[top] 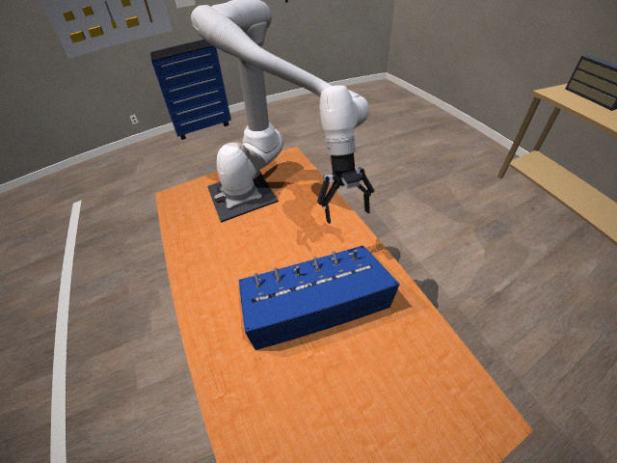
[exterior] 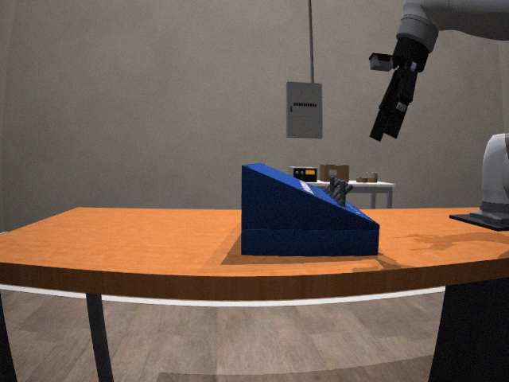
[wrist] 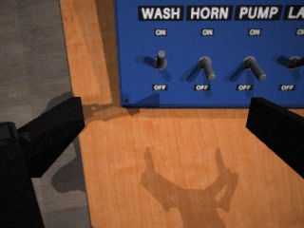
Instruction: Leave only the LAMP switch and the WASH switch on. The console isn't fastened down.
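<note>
The blue sloped console (top: 318,304) (exterior: 304,217) (wrist: 128,57) lies on the orange table (top: 348,398) (exterior: 123,230) (wrist: 190,166), with a row of grey toggle levers (exterior: 339,191) along its top. In the wrist view the WASH lever (wrist: 161,59) (top: 355,255) leans toward ON. The HORN lever (wrist: 207,68) and the PUMP lever (wrist: 255,67) lean toward OFF. The LAMP lever (wrist: 294,62) is cut by the frame edge and its state is unclear. My gripper (top: 347,214) (exterior: 384,135) (wrist: 164,112) is open wide and empty. It hangs in the air behind the console's WASH end, clear of it.
The console's WASH end is close to the table's side edge, with floor (wrist: 28,57) beyond it. The arm's base plate (top: 244,202) sits at the far end of the table. A blue drawer cabinet (top: 192,90) and a wooden shelf (top: 563,184) stand off the table.
</note>
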